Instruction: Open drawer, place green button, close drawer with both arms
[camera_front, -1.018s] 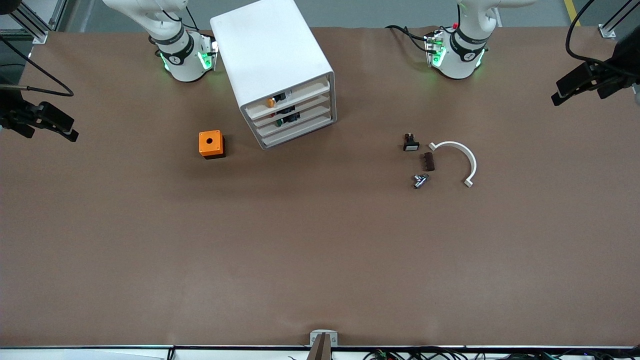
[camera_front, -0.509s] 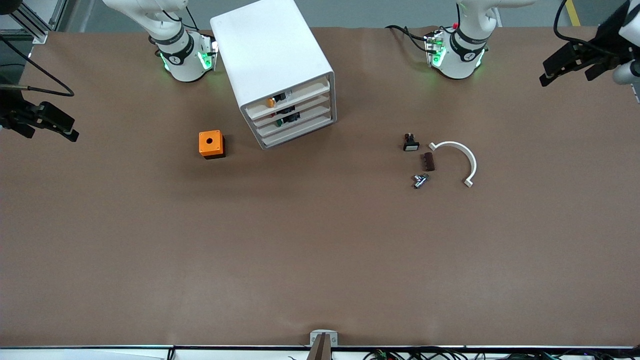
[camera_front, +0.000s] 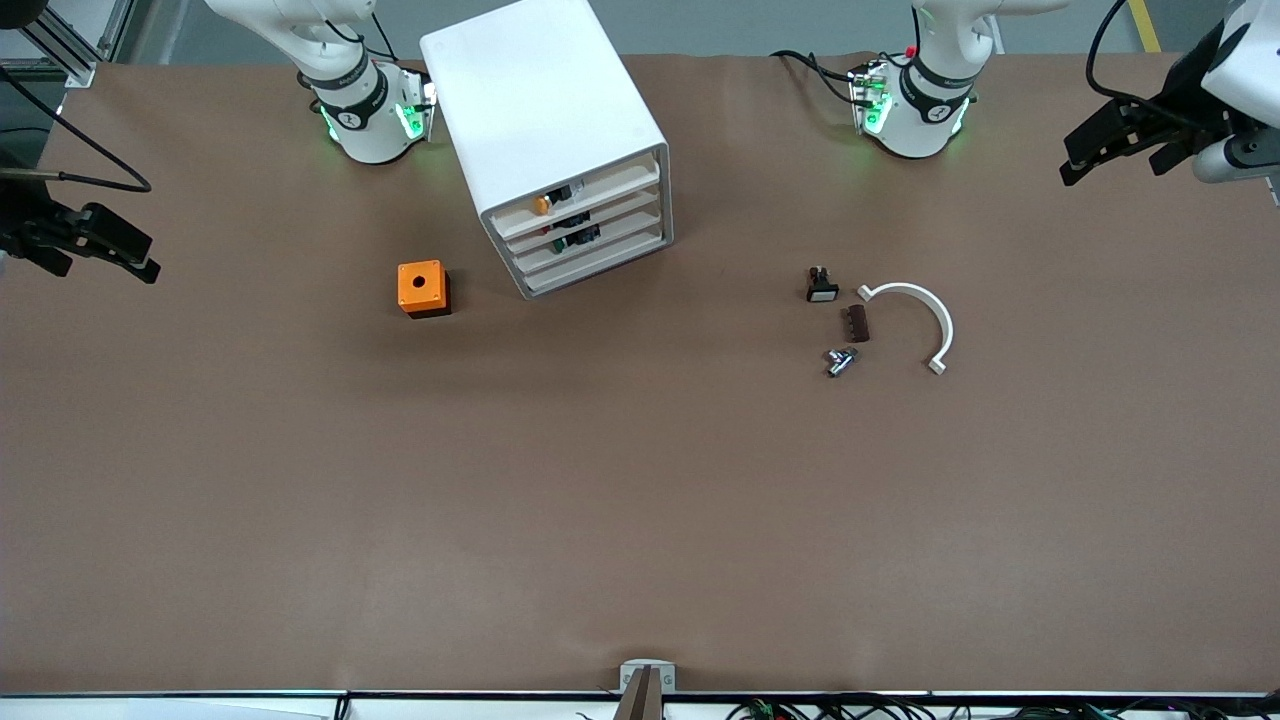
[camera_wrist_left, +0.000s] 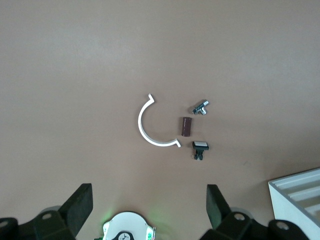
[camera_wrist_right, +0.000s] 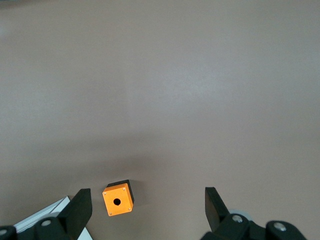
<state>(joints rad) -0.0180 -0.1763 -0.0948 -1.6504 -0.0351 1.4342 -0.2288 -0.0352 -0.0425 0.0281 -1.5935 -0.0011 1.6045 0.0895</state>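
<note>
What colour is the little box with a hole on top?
Orange box with a black base, clearest in the front view.

Robotics lab or test bench: two white arm bases w/ green status lights, the right arm's base (camera_front: 368, 115) and the left arm's base (camera_front: 915, 110), sit on a big table (camera_front: 640, 520) under plain brown cover. A white drawer cabinet (camera_front: 555, 140) stands beside the right arm's base. Loose cables (camera_front: 815, 68) by the left arm's base, aluminium frame rails (camera_front: 60, 50) past the table corner nearest the right arm's base.
</note>
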